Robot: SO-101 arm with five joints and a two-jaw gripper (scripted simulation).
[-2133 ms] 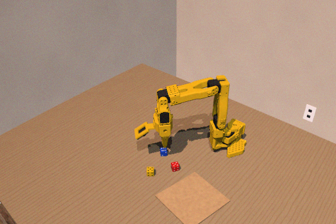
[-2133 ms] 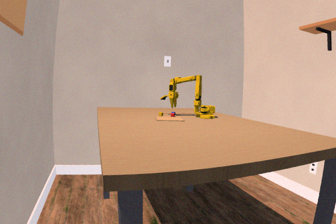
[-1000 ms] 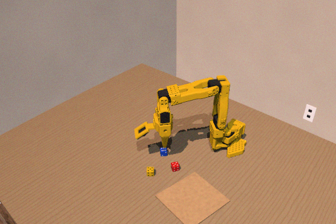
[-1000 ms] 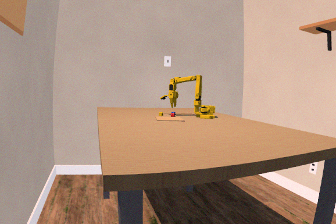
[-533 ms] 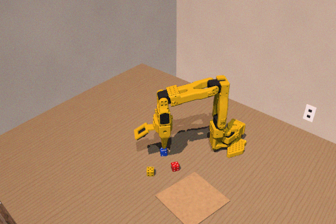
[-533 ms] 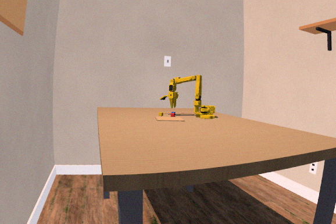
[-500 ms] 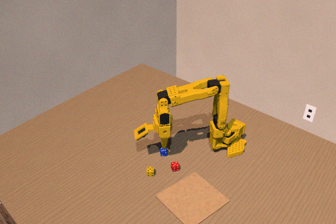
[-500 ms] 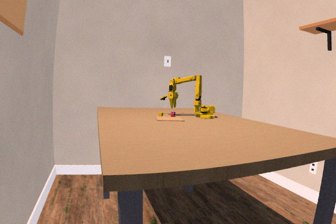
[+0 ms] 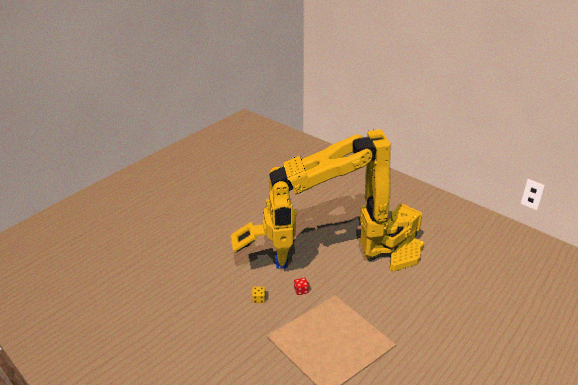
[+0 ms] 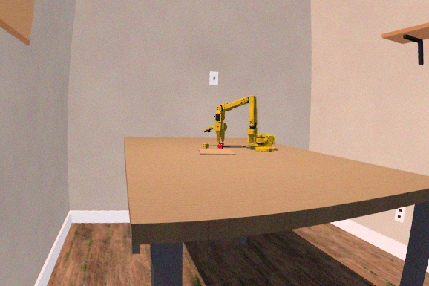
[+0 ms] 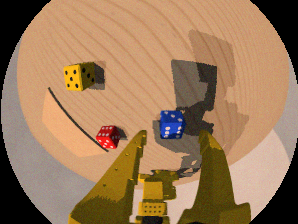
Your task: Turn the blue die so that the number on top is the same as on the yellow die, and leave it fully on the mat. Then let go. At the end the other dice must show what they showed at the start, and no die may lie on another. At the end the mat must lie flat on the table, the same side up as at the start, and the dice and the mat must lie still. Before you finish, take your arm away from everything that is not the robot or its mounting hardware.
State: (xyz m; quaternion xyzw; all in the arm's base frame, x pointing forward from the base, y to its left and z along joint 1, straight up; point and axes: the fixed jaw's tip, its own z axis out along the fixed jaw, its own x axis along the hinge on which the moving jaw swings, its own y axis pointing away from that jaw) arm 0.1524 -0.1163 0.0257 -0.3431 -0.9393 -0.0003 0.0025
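Observation:
The blue die (image 11: 172, 124) (image 9: 278, 264) lies on the bare table, off the mat. In the top view the finger hides most of it. My gripper (image 11: 173, 139) (image 9: 283, 260) (image 10: 220, 141) points straight down over it, partly open, with the fingertips on either side of the die and a gap to each. The yellow die (image 9: 258, 294) (image 11: 80, 76) (image 10: 205, 145) and the red die (image 9: 301, 285) (image 11: 108, 135) (image 10: 220, 146) lie on the table between the blue die and the mat. The tan square mat (image 9: 330, 341) (image 10: 217, 151) (image 11: 59, 123) lies flat.
The arm's base (image 9: 390, 241) (image 10: 262, 143) stands to the right of the dice. The red die is close to the gripper's left finger in the wrist view. The table's edge is far from the dice.

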